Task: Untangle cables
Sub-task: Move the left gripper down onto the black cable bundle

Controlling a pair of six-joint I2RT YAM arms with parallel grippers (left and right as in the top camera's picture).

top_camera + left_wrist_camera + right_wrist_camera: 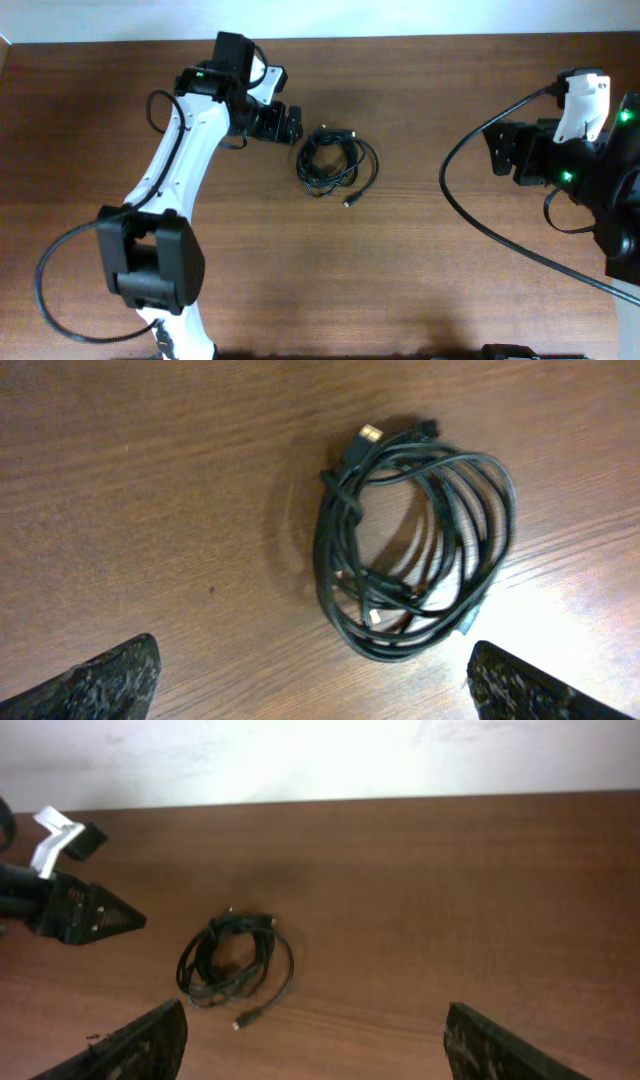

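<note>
The cables (335,162) are thin black cords coiled in one tangled bundle on the brown table, with a loose plug end trailing toward the front. In the left wrist view the bundle (415,545) shows a gold-tipped plug at its top. My left gripper (285,123) is open and empty, just left of the bundle, apart from it; its fingertips frame the lower edge of its wrist view (315,680). My right gripper (505,150) is open and empty, far to the right. In the right wrist view (315,1040) the bundle (232,962) lies far ahead at left.
The table (430,280) is brown wood. A thick black robot cable (470,215) loops from the right arm over the table's right side. A pale wall edges the back of the table (330,760).
</note>
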